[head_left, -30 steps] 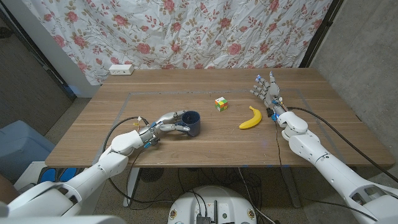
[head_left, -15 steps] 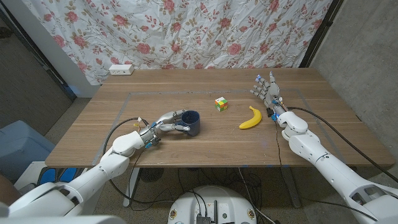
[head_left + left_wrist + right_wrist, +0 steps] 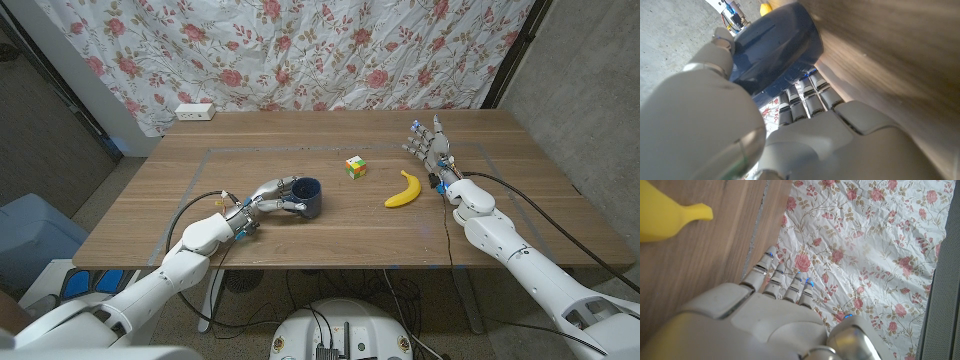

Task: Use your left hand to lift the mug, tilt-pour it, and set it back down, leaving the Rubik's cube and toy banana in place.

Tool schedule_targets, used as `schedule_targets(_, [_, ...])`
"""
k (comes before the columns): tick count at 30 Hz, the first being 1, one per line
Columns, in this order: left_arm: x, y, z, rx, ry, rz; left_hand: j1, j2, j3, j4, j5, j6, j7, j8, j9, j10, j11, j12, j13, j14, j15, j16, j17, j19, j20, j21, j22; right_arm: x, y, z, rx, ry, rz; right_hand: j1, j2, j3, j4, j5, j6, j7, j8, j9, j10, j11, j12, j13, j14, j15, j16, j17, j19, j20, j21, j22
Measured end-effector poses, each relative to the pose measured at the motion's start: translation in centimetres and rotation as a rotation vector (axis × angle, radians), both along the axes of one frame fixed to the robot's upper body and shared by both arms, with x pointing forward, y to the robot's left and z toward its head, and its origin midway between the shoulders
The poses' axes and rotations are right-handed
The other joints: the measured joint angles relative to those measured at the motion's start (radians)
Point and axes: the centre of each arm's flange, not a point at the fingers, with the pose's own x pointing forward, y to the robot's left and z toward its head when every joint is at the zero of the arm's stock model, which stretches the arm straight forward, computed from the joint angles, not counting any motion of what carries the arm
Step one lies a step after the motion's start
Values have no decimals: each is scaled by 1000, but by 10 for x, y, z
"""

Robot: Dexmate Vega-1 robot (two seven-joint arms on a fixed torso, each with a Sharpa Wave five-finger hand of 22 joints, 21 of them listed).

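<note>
Head view first, going from left to right: I see my left hand out on the wooden desk, with its fingers wrapped around the dark blue mug. The mug sits upright on the desk, a bit left of the middle. I can see into its open top. In the left wrist view the mug is very close, with my thumb on one side of it and my other fingers curled under its far side, so the hand has hold of the mug. Next, near the middle of the desk and farther back, is the Rubik's cube. It stands by itself, well apart from the mug. Right of the cube lies the yellow toy banana, flat on the desk. In the right wrist view one end of the banana shows near my right hand. My right hand is at the far right side of the desk, behind the banana and not touching it. Its fingers are spread apart and it holds nothing. Behind the desk hangs a flowered cloth, and a white power strip lies at the back left edge.
</note>
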Motion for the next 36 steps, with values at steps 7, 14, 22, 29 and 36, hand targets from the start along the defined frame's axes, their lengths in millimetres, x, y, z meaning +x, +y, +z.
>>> schedule_targets(7, [-6, 0, 3, -24, -7, 9, 0, 0, -13, -4, 0, 6, 5, 3, 0, 3, 3, 4, 0, 6, 5, 9, 7, 9, -9, 8, 5, 0, 0, 0, 0, 0, 0, 0, 0, 0, 0, 0, 0, 0, 0, 0, 0, 0, 0, 0, 0, 0, 0, 0, 0, 0, 0, 0])
schedule_targets(14, [-12, 3, 6, -48, -15, 19, 0, 0, -26, -1, 0, 9, 2, 3, 0, 3, 3, 13, 0, 11, 0, 18, 13, 14, -15, 8, 5, 0, 0, 0, 0, 0, 0, 0, 0, 0, 0, 0, 0, 0, 0, 0, 0, 0, 0, 0, 0, 0, 0, 0, 0, 0, 0, 0])
schedule_targets(22, [-18, 8, 11, -69, -24, 37, -1, 1, -40, -1, 0, 16, 9, 3, 0, 5, 5, 13, 1, 16, 5, 27, 24, 18, -18, 8, 5, 0, 0, 0, 0, 0, 0, 0, 0, 0, 0, 0, 0, 0, 0, 0, 0, 0, 0, 0, 0, 0, 0, 0, 0, 0, 0, 0])
schedule_targets(29, [-23, 15, 17, -77, -39, 58, -2, 2, -52, 0, 0, 24, 16, 4, 0, 16, 16, 20, 10, 27, 1, 40, 27, 18, -18, 8, 5, 0, 0, 0, 0, 0, 0, 0, 0, 0, 0, 0, 0, 0, 0, 0, 0, 0, 0, 0, 0, 0, 0, 0, 0, 0, 0, 0])
schedule_targets(36, [-28, 22, 22, -74, -56, 83, -2, 2, -66, -2, 0, 29, 15, 4, 0, 19, 19, 28, 10, 31, 5, 48, 40, 27, -20, 8, 5, 0, 0, 0, 0, 0, 0, 0, 0, 0, 0, 0, 0, 0, 0, 0, 0, 0, 0, 0, 0, 0, 0, 0, 0, 0, 0, 0])
